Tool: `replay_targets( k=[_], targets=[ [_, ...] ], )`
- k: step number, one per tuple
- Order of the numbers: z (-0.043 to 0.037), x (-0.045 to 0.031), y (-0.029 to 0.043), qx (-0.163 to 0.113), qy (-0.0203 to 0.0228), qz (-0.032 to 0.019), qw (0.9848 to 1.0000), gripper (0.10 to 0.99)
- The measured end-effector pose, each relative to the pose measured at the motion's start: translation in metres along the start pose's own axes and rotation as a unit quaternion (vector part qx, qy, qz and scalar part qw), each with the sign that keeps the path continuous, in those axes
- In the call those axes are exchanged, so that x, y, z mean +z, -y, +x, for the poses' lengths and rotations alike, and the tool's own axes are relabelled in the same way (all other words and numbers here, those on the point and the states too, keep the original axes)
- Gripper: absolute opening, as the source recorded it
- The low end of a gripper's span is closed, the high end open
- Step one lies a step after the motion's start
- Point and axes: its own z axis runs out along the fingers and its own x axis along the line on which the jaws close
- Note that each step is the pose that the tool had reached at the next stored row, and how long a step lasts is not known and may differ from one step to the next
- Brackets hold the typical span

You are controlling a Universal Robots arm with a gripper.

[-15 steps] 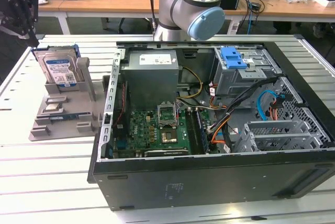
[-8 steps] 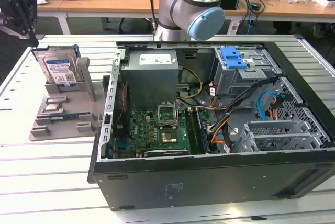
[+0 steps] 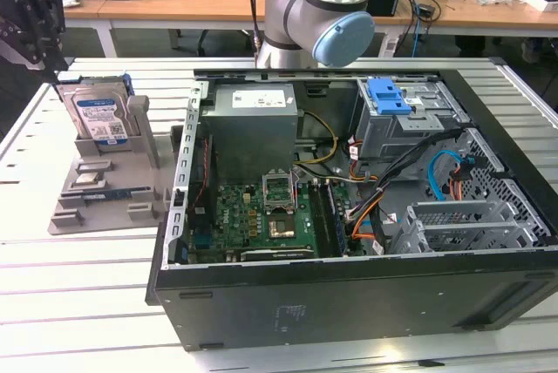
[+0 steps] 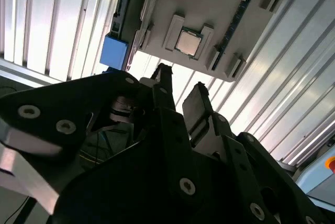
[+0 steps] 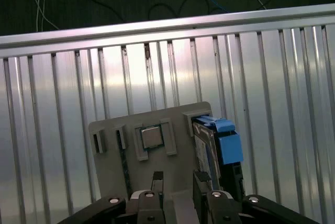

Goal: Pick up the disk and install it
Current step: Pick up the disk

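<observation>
- The claw [image 5: 179, 179] hangs over the grey holder [image 3: 131, 203] at the exterior view's left end of the table [image 3: 61, 295]. Its fingers [image 5: 157, 181] are parted, with nothing between them.
- The disk [image 3: 98, 113] stands on edge in that holder, long axis upright, its label showing in the exterior view.
- The disk lies below the claw and clear of it, a little toward the exterior view's right.
- In the first wrist view the disk's thin top edge lines up with one finger rather than the gap, so the claw looks offset sideways.
- The open computer case [image 3: 349, 216] sits beside the holder; the disk is not yet installed.
</observation>
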Motion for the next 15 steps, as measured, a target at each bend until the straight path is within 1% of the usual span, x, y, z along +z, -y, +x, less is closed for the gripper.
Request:
replay_targets(
  k=[1,2,3,4,7,11,13,15],
  targets=[
    [0.0,0.0,0.0,0.0,0.0,0.0,1.0,0.361],
    [0.0,0.0,0.0,-0.001,-0.0001,0.0,1.0,0.361],
    [0.0,0.0001,0.0,-0.009,-0.0011,0.0,1.0,0.361],
    [0.0,0.0001,0.0,-0.024,-0.0019,-0.0004,0.9997,0.361],
    [0.0,0.0001,0.0,-0.05,-0.0028,-0.0009,0.9987,0.361],
    [0.0,0.0002,0.0,-0.051,-0.0029,-0.0009,0.9987,0.361],
    [-0.0019,0.0003,-0.0002,-0.051,-0.0026,-0.0009,0.9987,0.361],
    [-0.0059,0.0005,-0.0007,-0.051,-0.0025,-0.0009,0.9987,0.361]
  ],
)
